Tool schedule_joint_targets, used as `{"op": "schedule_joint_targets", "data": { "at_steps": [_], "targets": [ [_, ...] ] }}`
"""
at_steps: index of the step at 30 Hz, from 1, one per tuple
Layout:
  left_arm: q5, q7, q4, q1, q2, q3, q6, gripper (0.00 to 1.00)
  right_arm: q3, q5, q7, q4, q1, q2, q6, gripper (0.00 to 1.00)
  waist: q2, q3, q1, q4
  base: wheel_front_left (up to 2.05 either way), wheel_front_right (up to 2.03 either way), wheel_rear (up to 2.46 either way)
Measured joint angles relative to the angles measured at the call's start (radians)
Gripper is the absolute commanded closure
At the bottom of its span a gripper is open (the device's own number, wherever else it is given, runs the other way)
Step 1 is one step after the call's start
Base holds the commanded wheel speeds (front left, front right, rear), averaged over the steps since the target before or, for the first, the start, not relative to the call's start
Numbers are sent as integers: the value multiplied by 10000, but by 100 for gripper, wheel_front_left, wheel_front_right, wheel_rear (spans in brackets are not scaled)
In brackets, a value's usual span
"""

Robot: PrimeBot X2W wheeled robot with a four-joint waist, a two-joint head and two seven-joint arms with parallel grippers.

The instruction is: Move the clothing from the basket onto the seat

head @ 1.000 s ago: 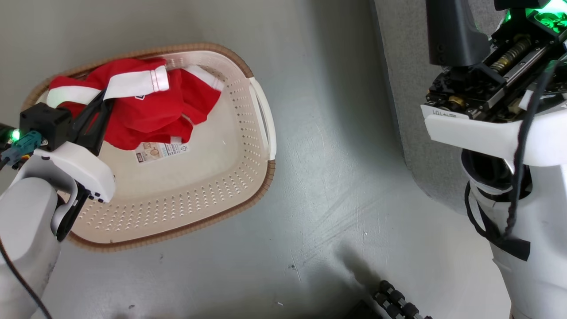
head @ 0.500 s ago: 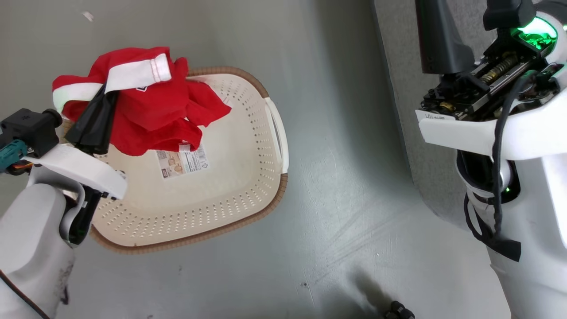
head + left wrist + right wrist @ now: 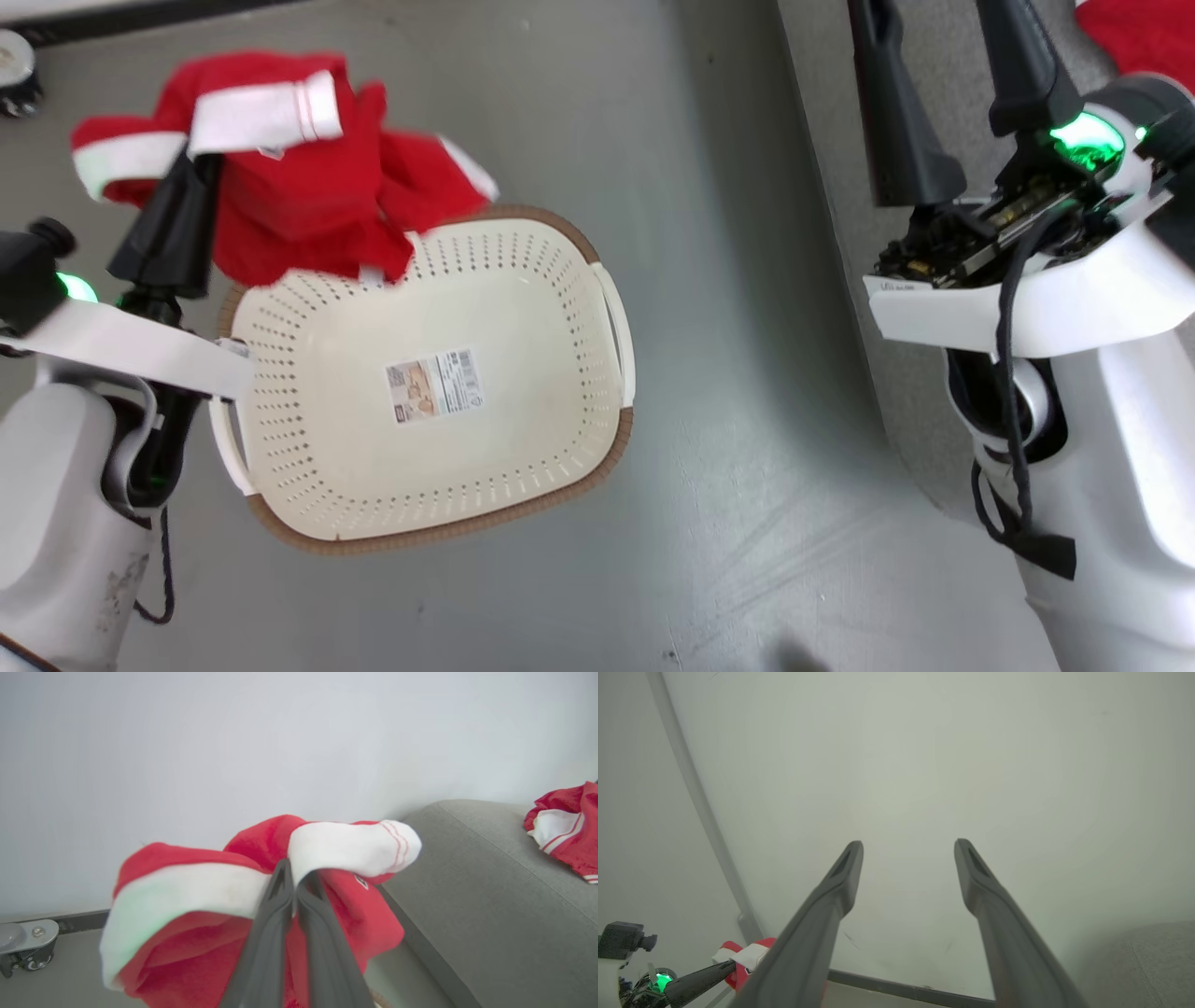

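One big grey seat (image 3: 490,905) spreads at my right, with a red garment (image 3: 565,830) lying on its far part. Left of it, on the floor, stands the basket (image 3: 560,308), a label (image 3: 434,385) on its bottom. Above its far rim hangs the second red garment (image 3: 299,196), my left gripper (image 3: 198,173) pinched tight on its white band. My right gripper (image 3: 908,851) has its fingers wide apart in the air.
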Motion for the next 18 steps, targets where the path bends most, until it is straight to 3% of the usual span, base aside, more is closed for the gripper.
{"op": "schedule_joint_targets", "data": {
  "at_steps": [8, 18],
  "targets": [
    [-6, -2, -855, 360, -199, 859, 15, 100, -96, 0, 0, 447, 712, 2, 0, 0, 0, -925, 0, 258, 0, 0, 0],
    [15, -31, -1584, 844, -326, 1220, 230, 100, -305, -25, 0, 953, 1572, 4, 0, 0, 0, -1973, 0, 435, 0, 0, 0]
  ]
}}
